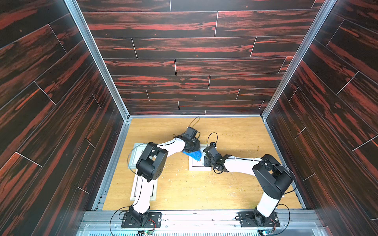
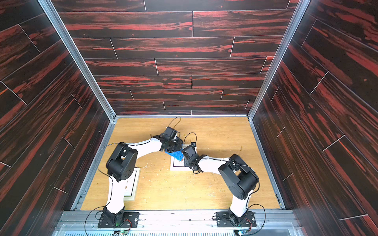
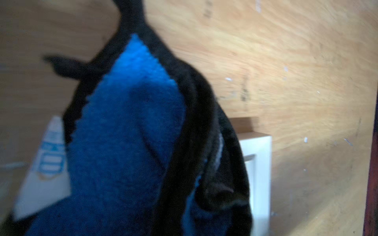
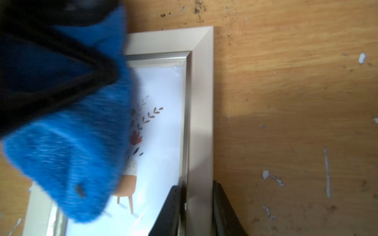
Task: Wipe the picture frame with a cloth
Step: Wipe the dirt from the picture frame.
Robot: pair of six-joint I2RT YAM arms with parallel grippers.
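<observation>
**Soft cloth pinched on the left, frame clamped on the right**

At the far left a second frame [image 2: 134,183] lies on the table [image 1: 184,188] beneath the left arm, apart from the work. That arm reaches forward from its base, bends inward at the elbow and points its wrist down. The left gripper [image 1: 191,147] is closed tight on a gathered edge of the cloth [image 1: 194,154], which hangs as a blue bunch over the far corner of the picture frame [image 1: 199,166].

The cloth looks light, limp and fluffy, so it should drape and drag rather than push. A pinch on a bunched fold leaves a pad hanging to wipe with.

The picture frame lies flat near the table's middle. It seems rigid and light, with smooth, breakable glass, and would likely slide unless held by its rail.

The right arm folds low and inward. The right gripper [image 4: 197,183] has its jaws set narrowly across the frame's side rail, one finger by the glass and one outside.
</observation>
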